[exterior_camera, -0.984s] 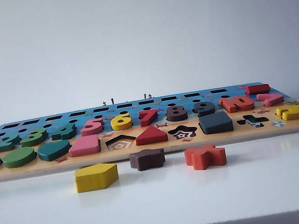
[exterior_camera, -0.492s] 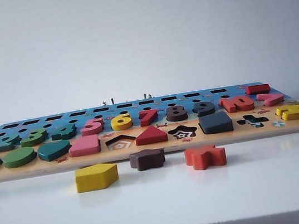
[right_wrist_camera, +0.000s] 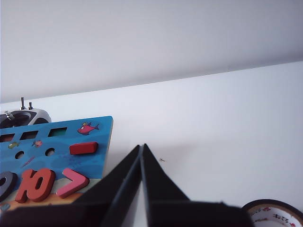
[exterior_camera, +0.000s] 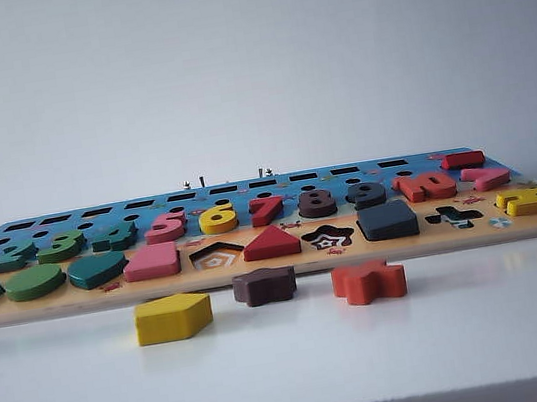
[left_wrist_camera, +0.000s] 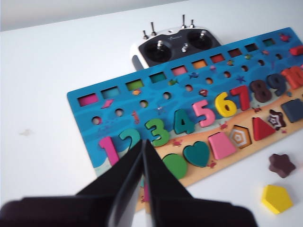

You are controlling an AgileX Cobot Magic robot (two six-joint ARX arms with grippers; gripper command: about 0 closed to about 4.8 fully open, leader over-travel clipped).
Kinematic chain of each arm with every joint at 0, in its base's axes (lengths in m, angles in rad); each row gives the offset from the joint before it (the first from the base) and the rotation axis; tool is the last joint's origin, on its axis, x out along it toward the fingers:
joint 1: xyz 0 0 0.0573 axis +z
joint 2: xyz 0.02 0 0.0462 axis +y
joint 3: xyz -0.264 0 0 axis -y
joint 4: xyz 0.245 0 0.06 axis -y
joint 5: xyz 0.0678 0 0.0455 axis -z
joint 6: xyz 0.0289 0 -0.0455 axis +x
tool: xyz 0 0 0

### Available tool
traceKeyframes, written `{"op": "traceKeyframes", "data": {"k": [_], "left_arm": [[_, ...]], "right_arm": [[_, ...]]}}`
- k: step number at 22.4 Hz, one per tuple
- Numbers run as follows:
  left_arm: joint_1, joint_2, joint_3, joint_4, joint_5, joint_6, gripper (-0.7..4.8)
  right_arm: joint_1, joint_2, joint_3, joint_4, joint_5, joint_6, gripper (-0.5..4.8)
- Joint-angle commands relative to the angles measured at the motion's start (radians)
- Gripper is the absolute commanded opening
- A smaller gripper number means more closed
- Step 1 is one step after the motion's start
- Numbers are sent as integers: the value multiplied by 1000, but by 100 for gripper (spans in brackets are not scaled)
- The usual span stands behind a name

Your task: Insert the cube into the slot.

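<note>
Both pincers, left (left_wrist_camera: 143, 144) and right (right_wrist_camera: 141, 149), closed above white table (exterior_camera: 292, 359).

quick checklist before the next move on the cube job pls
1. Cube seated in its slot on the board: ok, it lies in the row between the star recess and cross recess.
2. Cube flush: cannot tell from the low exterior view.
3. Left gripper empty: ok, jaws shut on nothing, above the board's low-number end.
4. Right gripper empty: ok, jaws shut on nothing, over bare table beside the board's far end.
5. Arms clear of the board: ok, neither shows in the exterior view.
6. Loose pieces: not ok, pentagon, star and cross lie off the board.
</note>
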Motion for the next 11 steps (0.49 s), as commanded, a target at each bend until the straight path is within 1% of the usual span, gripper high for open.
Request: {"op": "traceKeyframes", "data": {"k": [1,3,4,5,6,11], "left_arm": [[1,-64,-74,94,-90,5,17],[1,-104,-127,150,-148,5,17],[1,-132,-170,203,-201,2,17],[1,-143,-188,227,-222,1,17],[1,-161,-219,264,-235,1,17],[11,-234,-313,344,-235,2,17]], "right_arm": [[-3,-20,-26,24,0,-29,-8],[-4,-31,-44,23,0,-43,-8],[-4,-33,-53,23,0,-43,-8],[-4,-34,-54,23,0,-43,-8],[-4,-37,-54,23,0,-43,-8],[-4,-68,-64,24,0,-43,-8]]}}
